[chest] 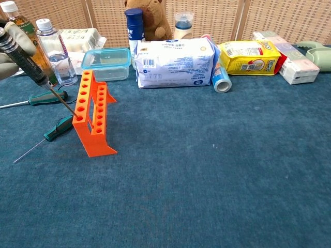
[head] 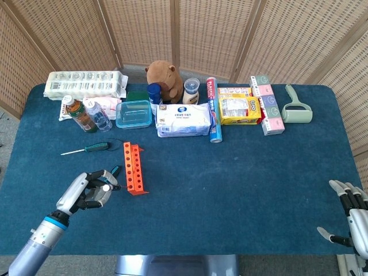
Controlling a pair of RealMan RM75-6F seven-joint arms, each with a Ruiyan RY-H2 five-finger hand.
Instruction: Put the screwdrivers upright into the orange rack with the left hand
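At lower left, the left hand (head: 86, 194) grips a black-handled screwdriver (chest: 23, 54), fingers (chest: 18, 36) wrapped around its handle, its tip touching the orange rack (chest: 93, 113). Right hand (head: 352, 221) fingers spread, empty.

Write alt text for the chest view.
A left hand at the top left holds a black-handled screwdriver tilted, its tip by the top of an orange rack on a blue table. Two green screwdrivers lie left of the rack; bottles, a tub and packets line the back.
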